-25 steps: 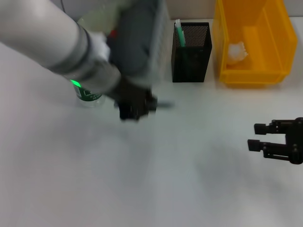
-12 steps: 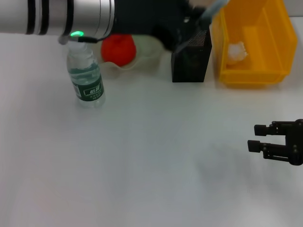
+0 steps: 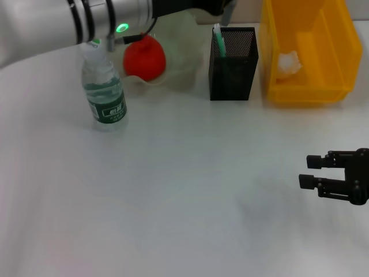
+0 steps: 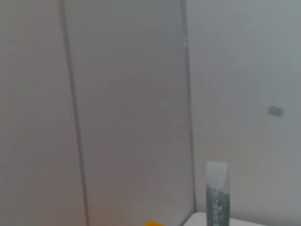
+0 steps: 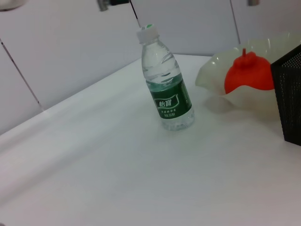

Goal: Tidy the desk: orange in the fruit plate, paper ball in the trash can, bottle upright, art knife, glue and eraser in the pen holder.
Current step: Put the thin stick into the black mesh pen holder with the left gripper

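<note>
While the left arm reaches across the back of the white bench [image 3: 173,196], its left gripper [image 3: 222,7] sits at the frame edge above the pen holder; it is nearly closed and most likely holding something. Yellow plastic trash bin [image 3: 305,86] holds the crumpled white paper ball [image 3: 288,62]. Translucent fruit plate [image 3: 179,72] carries the orange [image 3: 144,57]. Clear water bottle with green label [image 3: 104,86] stands upright beside the plate. Black mesh pen holder [image 3: 233,63] shows a green-and-white stick [image 3: 218,41] leaning at its left wall. Right gripper [image 3: 317,172], fingers parted and empty, hovers low at the near right, idle.

Judgement: the drop into the holder is the step in hand. Keep the gripper centred over the opening and lift straight up so the holder is not tipped.
</note>
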`<action>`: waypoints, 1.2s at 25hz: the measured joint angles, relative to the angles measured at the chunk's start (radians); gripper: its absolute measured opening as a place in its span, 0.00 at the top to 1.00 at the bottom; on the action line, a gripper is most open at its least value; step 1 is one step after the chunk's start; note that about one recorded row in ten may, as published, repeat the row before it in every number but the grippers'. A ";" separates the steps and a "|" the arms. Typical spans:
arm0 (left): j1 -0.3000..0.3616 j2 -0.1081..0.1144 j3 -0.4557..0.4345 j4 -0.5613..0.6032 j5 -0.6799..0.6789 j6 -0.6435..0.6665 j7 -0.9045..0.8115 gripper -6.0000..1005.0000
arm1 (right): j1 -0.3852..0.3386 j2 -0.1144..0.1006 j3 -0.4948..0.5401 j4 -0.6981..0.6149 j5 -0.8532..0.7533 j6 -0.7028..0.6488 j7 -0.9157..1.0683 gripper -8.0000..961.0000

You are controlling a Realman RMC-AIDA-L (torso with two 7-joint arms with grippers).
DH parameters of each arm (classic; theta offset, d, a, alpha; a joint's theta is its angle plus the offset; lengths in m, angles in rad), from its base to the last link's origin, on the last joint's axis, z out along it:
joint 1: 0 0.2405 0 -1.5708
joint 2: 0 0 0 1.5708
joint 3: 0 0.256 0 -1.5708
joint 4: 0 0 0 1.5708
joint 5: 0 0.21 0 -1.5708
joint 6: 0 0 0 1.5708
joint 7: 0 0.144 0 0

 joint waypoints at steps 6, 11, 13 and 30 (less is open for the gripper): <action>-0.102 -0.002 0.022 -0.160 -0.048 -0.070 0.029 0.83 | 0.005 0.000 0.001 0.004 0.000 -0.001 -0.006 0.32; -0.127 -0.002 0.110 -0.175 -0.079 -0.179 0.025 0.81 | 0.010 0.000 0.001 0.007 0.000 0.004 -0.011 0.32; -0.131 -0.002 0.139 -0.171 -0.100 -0.209 0.022 0.81 | 0.012 -0.001 0.001 0.007 0.000 0.005 -0.012 0.32; -0.113 0.000 0.162 -0.158 -0.120 -0.239 0.022 0.47 | 0.028 0.000 0.011 0.007 -0.005 0.000 -0.014 0.31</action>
